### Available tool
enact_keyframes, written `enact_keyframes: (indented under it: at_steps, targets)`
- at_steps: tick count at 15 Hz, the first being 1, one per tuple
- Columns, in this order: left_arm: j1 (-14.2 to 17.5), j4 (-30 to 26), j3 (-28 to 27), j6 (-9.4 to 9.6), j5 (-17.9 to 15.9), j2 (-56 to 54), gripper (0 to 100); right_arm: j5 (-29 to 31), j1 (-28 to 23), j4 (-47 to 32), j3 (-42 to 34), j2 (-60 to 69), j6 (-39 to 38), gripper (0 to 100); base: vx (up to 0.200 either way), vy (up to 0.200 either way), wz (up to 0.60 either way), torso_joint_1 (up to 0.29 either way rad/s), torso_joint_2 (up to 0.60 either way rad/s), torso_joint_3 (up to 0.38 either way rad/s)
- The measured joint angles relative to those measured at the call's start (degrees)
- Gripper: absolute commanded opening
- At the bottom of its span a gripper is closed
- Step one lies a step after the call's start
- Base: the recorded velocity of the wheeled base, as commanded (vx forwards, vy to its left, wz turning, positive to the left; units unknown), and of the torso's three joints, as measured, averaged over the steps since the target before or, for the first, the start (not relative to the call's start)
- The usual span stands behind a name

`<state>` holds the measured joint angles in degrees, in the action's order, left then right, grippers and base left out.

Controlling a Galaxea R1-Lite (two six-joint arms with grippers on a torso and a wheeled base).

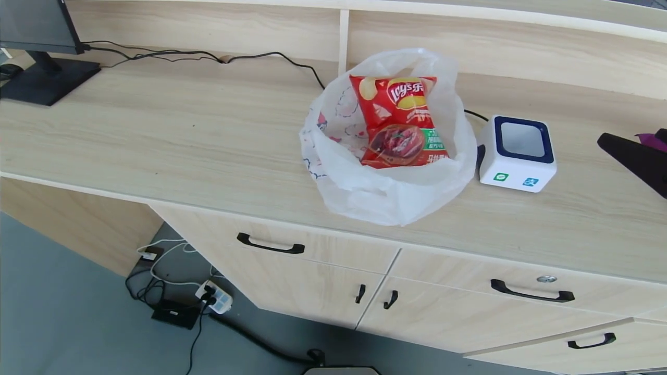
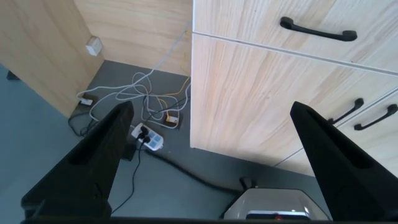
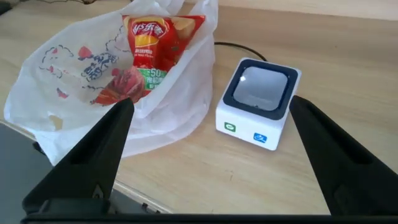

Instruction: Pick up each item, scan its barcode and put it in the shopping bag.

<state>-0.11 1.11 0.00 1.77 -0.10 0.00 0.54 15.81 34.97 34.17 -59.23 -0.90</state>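
right gripper (image 3: 211, 107): wide, empty, over counter (image 1: 156, 135) near scanner (image 1: 517, 153). left gripper (image 2: 211, 107): wide, empty, low before drawers (image 2: 261, 112). chips (image 1: 398, 122): in bag (image 1: 365, 192), just beside scanner. step: chips look bagged. next: grasp any further item, barcode toward scanner.

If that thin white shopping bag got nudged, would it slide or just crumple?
Probably crumple: the shopping bag is thin, wrinkled film slumped on the counter, so it looks floppy. The chip packet inside looks puffy and light, so it likely anchors little. Lifted by one edge, the bag might sag.
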Motion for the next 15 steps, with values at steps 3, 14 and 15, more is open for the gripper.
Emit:
enact_keyframes:
  at_steps: [3, 14, 15]
  targets:
    - [0.0, -0.1, 0.0, 0.01, 0.0, 0.0, 100, 0.0, -0.3, 0.0, -0.6, 0.0, -2.3, 100, 0.000, -0.067, 0.00, 0.006, 0.00, 0.001]
    - [0.0, -0.1, 0.0, 0.17, 0.0, 0.0, 100, 0.5, -5.9, 0.0, -1.0, -0.1, -7.0, 100, 0.000, -0.200, 0.00, 0.005, 0.00, 0.004]
    - [0.0, -0.1, 0.0, 0.20, 0.0, 0.0, 100, 0.4, -6.4, 0.0, -0.9, -0.2, -7.0, 100, 0.000, -0.200, 0.00, 0.002, 0.00, 0.002]
